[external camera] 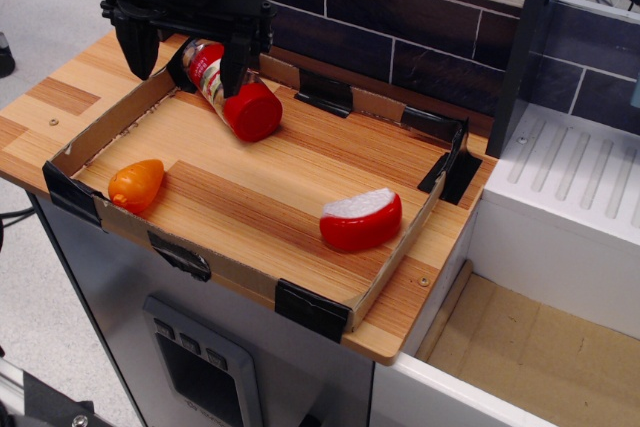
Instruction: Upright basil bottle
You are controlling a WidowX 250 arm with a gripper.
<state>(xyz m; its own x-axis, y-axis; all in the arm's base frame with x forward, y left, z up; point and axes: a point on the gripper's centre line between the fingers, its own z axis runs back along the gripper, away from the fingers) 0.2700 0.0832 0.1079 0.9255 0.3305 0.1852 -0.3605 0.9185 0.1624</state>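
Claw (185,59) spread wide above tipped basil bottle (228,91) inside cardboard tray (250,272).

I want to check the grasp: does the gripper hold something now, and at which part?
The gripper hovers open above the lying basil bottle, clear of it; it holds nothing.

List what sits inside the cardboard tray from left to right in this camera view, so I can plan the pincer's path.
Orange carrot-like toy → basil bottle, lying tilted with its red cap toward the camera, the pincer hovering above it → red-rind cheese wedge.
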